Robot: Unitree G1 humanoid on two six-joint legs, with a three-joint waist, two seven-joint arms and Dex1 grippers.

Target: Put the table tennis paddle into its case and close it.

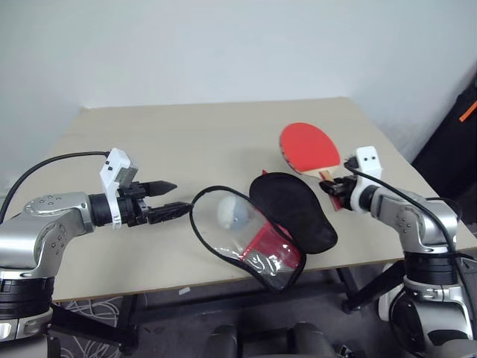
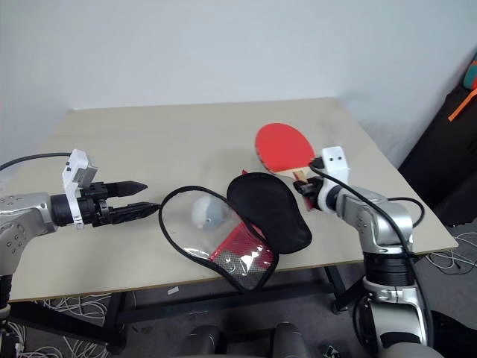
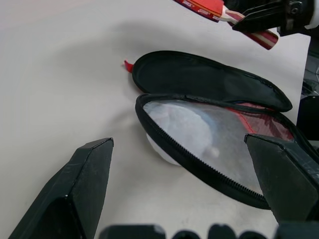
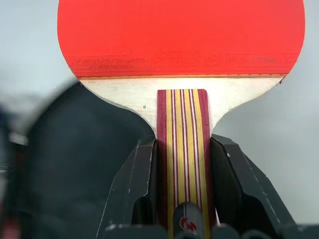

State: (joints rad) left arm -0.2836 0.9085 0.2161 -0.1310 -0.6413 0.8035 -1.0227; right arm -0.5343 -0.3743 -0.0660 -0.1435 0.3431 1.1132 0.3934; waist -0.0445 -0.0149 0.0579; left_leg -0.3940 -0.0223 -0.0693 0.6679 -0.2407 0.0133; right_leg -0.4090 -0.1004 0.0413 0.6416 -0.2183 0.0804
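The table tennis paddle has its red face up and is lifted off the table at the right, its striped wooden handle clamped in my right gripper, which is shut on it. The case lies open near the table's front edge, its black flap folded back toward the paddle. Its clear panel faces left, with red fabric beneath. A small white ball rests under the clear panel. My left gripper hovers open just left of the case's zipper rim, holding nothing.
The beige table stands against a white wall, and the case's near end sticks out over its front edge. A dark bag with an orange strap stands off the table's right side. Cables lie on the floor at lower left.
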